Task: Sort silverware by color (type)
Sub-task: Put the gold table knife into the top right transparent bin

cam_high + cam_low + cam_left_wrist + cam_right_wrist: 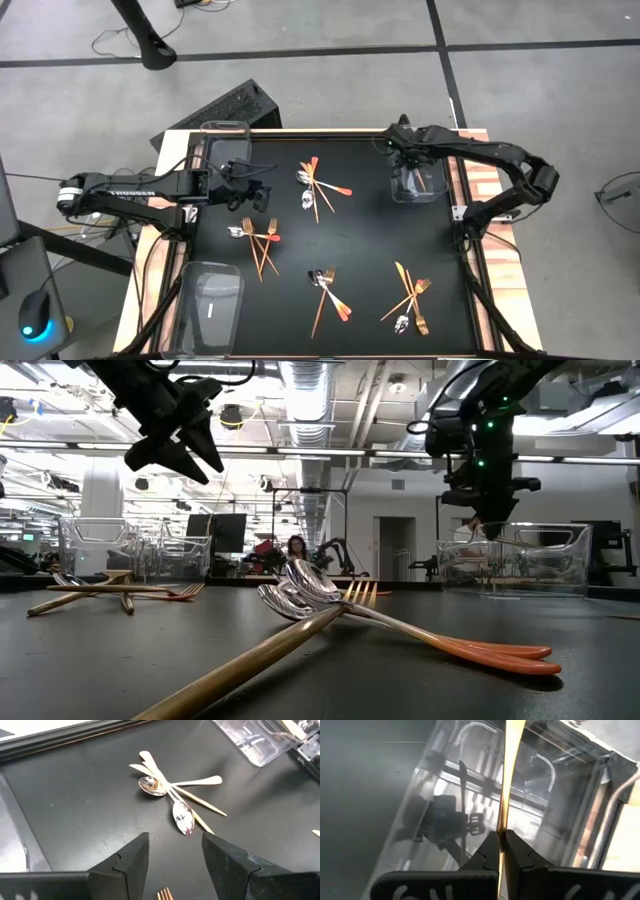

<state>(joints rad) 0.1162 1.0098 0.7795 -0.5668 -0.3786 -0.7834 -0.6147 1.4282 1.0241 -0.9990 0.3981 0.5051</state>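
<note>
Now the right hand (502,845) pinches a gold knife (509,775), long axis roughly level over the clear bin (418,184) at two o'clock on the worktop (360,240); the left hand (172,857), fingers spread, waits at nine o'clock.

Left arm (130,192): dark, slim links, white lettering along the forearm, pale ring at the shoulder joint.
Right arm (490,165): matte black, jointed, bulky elbow housing.
Left gripper (172,865): two broad black wedge-shaped fingers with stepped inner edges.
Right gripper (502,851): black narrow-tipped fingers, white markings on the body behind them.
Lights: small green glow on the right wrist.
</note>
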